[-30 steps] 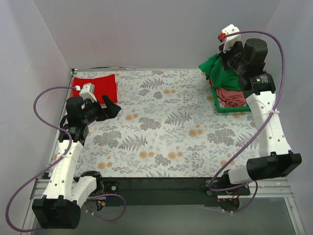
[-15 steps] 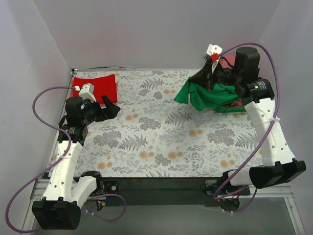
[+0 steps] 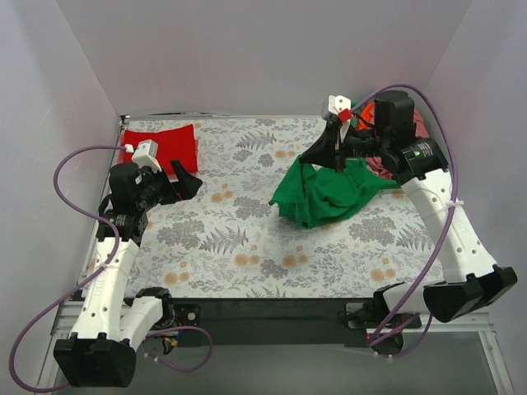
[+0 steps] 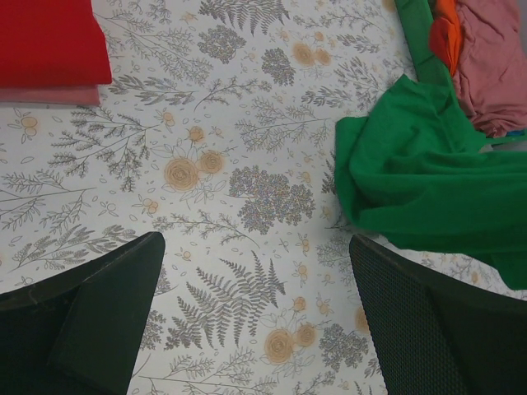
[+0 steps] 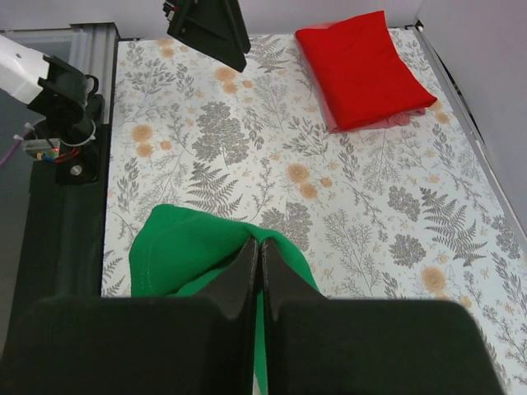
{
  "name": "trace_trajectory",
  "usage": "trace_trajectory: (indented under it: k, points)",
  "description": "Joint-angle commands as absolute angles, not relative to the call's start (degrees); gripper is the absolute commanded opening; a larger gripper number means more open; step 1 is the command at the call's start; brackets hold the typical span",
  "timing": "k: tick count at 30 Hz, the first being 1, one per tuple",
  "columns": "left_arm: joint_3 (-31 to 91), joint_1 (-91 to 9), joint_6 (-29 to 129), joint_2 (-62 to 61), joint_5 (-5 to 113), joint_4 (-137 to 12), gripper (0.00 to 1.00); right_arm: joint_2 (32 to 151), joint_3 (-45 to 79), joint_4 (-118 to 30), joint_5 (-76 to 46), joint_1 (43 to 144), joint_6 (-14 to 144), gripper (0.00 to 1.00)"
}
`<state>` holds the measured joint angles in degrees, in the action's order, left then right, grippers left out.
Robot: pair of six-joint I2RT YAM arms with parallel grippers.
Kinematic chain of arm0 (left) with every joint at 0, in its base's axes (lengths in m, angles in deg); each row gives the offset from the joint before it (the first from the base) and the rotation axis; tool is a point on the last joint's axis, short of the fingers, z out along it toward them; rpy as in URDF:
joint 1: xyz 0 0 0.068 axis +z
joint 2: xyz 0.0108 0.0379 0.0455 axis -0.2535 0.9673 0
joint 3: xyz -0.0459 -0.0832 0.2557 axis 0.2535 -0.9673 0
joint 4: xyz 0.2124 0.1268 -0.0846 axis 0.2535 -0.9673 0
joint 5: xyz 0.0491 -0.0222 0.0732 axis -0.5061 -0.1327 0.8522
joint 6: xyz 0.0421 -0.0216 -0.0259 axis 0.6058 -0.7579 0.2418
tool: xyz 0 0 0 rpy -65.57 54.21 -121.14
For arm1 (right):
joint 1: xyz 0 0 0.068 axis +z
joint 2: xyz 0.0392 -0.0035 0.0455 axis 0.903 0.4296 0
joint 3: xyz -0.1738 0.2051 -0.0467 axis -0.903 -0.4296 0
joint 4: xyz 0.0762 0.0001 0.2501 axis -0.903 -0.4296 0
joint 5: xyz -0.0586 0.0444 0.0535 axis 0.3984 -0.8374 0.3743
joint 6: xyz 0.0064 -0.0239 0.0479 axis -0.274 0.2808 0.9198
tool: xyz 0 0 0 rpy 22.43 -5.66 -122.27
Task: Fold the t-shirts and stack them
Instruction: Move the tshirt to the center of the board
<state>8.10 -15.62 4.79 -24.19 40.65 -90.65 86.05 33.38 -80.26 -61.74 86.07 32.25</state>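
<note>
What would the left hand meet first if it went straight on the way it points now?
Probably the floral-patterned table cover: the left hand points down at a bare patch. The crumpled bright green cotton t-shirt lies right of that line. Depth is unclear.

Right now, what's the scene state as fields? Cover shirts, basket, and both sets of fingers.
right fingers: shut on green t-shirt
green t-shirt: bunched, unfolded, lower part on the table
left fingers: open, empty, above the table
red t-shirt: folded, far-left corner
basket: holds pink shirt and orange shirt
</note>
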Motion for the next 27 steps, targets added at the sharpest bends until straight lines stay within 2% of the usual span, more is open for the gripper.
trace_trajectory:
  k: [1,17,23,27]
  points:
    - [10.20,-15.83,4.46,-24.39,40.41,-91.28,0.95,85.69,38.41,-78.69,-65.73,87.23,33.22,0.01]
    - [9.94,-15.83,3.23,-23.42,35.67,-89.61,0.95,89.38,51.08,-76.14,-66.44,87.76,38.14,0.01]
    - [8.27,-15.83,2.70,-23.69,33.03,-87.85,0.95,90.17,45.56,-73.42,-62.93,90.74,38.94,0.01]
    - [7.04,-15.83,2.44,-24.21,32.59,-87.23,0.95,92.01,39.40,-71.04,-56.18,96.35,38.42,0.01]
